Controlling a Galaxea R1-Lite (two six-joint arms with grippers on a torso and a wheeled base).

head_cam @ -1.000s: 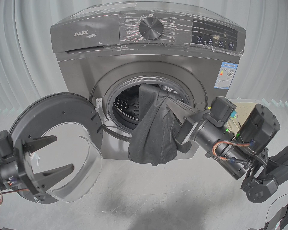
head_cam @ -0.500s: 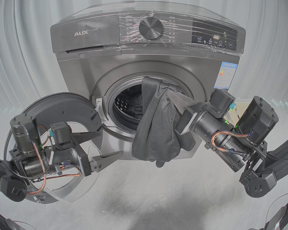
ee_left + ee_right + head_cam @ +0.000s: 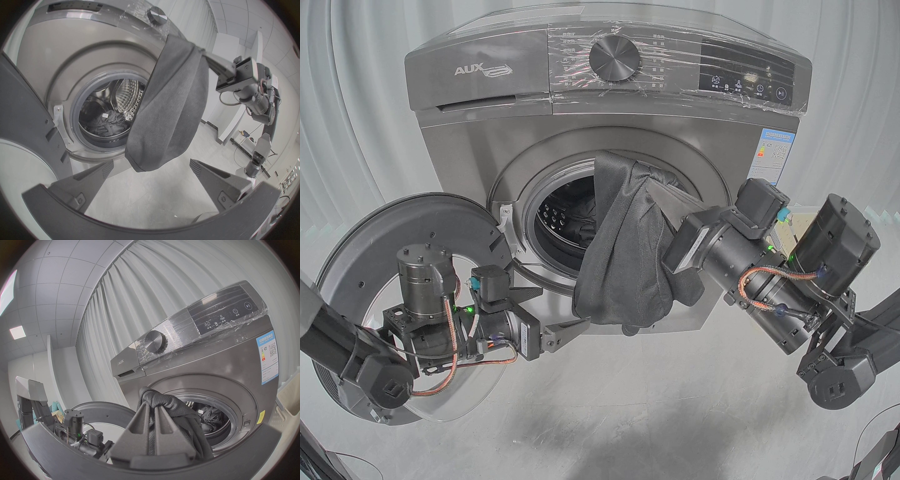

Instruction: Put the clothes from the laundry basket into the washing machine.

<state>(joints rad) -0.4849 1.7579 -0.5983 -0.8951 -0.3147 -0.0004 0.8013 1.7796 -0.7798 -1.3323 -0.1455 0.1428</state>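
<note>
Right gripper (image 3: 655,186): fingers clamped together on the top of a dark grey fabric garment (image 3: 625,250). The garment hangs across the 3 o'clock side of the round opening of the grey front-loading washing machine (image 3: 487,144), its lower end outside the drum. Left gripper (image 3: 565,307): fingers apart, at 7 o'clock of the garment, near its hem. Round glass-windowed door (image 3: 425,219): open, at 8 o'clock of the opening. Dark clothes (image 3: 104,120) lie in the drum.

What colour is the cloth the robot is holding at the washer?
The cloth is plain dark grey, clearest in the left wrist view.
</note>
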